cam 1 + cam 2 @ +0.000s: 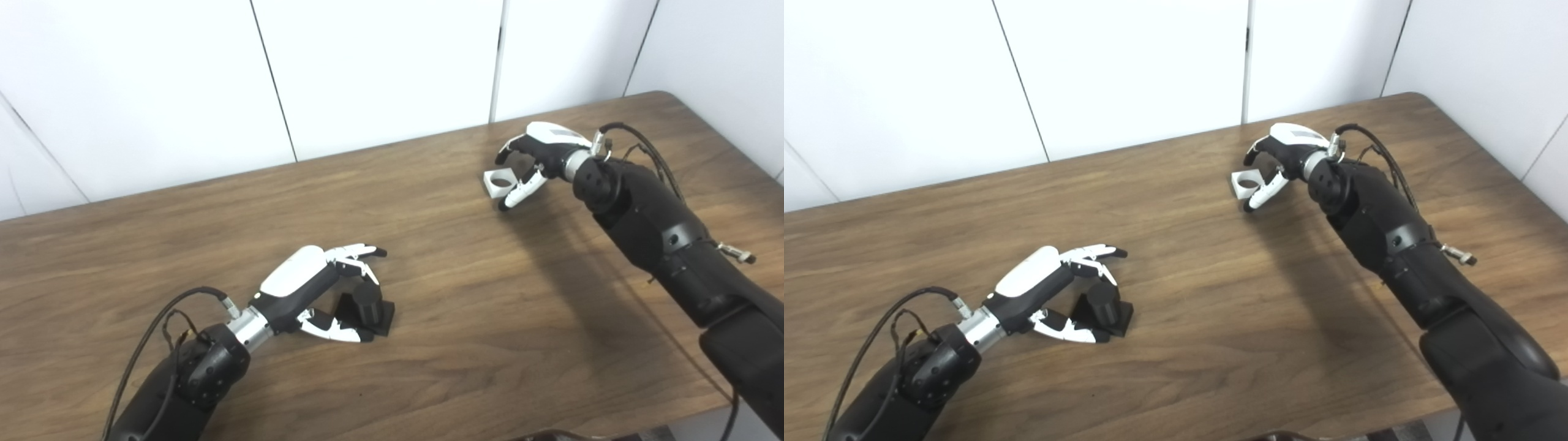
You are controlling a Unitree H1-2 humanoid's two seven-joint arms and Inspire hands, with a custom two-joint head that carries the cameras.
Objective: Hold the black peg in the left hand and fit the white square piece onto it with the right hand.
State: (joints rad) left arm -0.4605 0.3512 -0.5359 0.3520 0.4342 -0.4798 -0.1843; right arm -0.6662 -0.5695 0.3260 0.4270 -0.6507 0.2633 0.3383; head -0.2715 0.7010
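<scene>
The black peg (pixel 367 307), a short cylinder on a square base, stands on the table near the front left. My left hand (pixel 312 285) is spread around it, fingers above and thumb below, open and not clearly gripping. The white square piece (pixel 499 181) with a round hole lies on the table at the back right. My right hand (pixel 536 162) arches over it with fingers apart, thumb just in front of the piece, open.
The brown wooden table (pixel 465 294) runs to a white panelled wall at the back. Its right edge and rounded far corner (pixel 667 95) lie close behind my right arm. A black cable loops off each wrist.
</scene>
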